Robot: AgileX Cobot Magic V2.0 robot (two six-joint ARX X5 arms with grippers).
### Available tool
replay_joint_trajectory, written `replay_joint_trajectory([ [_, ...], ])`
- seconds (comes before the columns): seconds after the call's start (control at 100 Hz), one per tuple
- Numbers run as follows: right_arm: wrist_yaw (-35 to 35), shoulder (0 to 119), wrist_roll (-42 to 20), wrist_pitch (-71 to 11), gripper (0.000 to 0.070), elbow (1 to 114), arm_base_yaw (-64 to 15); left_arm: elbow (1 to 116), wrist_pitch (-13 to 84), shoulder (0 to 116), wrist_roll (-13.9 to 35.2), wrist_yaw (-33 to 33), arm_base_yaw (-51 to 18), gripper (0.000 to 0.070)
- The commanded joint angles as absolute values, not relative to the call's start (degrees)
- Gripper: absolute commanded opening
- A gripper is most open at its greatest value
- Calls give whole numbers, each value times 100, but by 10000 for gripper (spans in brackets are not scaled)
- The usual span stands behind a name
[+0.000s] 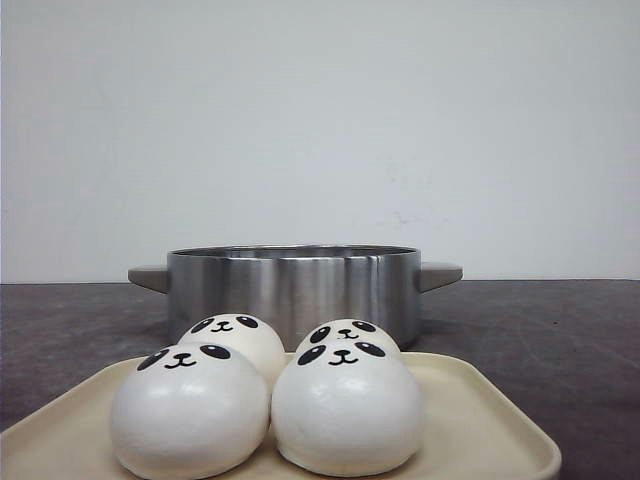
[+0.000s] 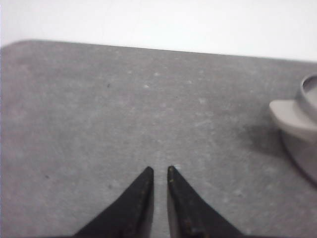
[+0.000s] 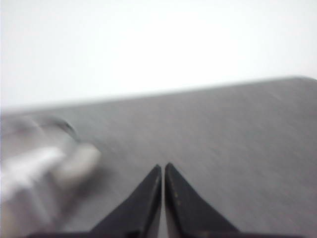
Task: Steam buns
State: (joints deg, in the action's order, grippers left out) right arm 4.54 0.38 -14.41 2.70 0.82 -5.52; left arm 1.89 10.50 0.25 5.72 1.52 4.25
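White and smooth, the four buns sit huddled together on a cream tray (image 1: 480, 420) at the near edge of the worktop (image 1: 560, 330). Two are in the front row: the near-left bun (image 1: 190, 412) and the near-right bun (image 1: 347, 408), touching each other side by side. Behind them, partly hidden, are the far-left bun (image 1: 235, 335) and the far-right bun (image 1: 350, 332). Each shows a black panda face turned toward me.

Just beyond the tray stands a brushed steel pot (image 1: 293, 290) with a grey handle on each side, its top open.

Neither of my arms appears in the front view. From my left wrist, my left gripper (image 2: 159, 171) hovers over bare grey worktop with its jaws nearly clenched, a thin slit between the black tips and nothing in them; the pot's handle (image 2: 292, 116) lies off to one side. From my right wrist, my right gripper (image 3: 163, 167) has its jaws pressed almost together, empty too, with the pot (image 3: 34, 163) only a blurred shape nearby.
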Motion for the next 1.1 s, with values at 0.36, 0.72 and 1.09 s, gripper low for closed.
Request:
replay_joint_trajectory([
  [0.36, 753, 1039, -1564, -1118, 5, 2834, -554, 2475, 1140, 1125, 1686, 928, 325, 4],
  [0.72, 1413, 2775, -742, -2777, 297, 5247, -554, 5072, 2617, 3004, 1122, 974, 108, 309],
  [1.09, 2659, 4276, -1310, -2945, 513, 5714, -1354, 5137, 2969, 3267, 1203, 1356, -43, 567],
])
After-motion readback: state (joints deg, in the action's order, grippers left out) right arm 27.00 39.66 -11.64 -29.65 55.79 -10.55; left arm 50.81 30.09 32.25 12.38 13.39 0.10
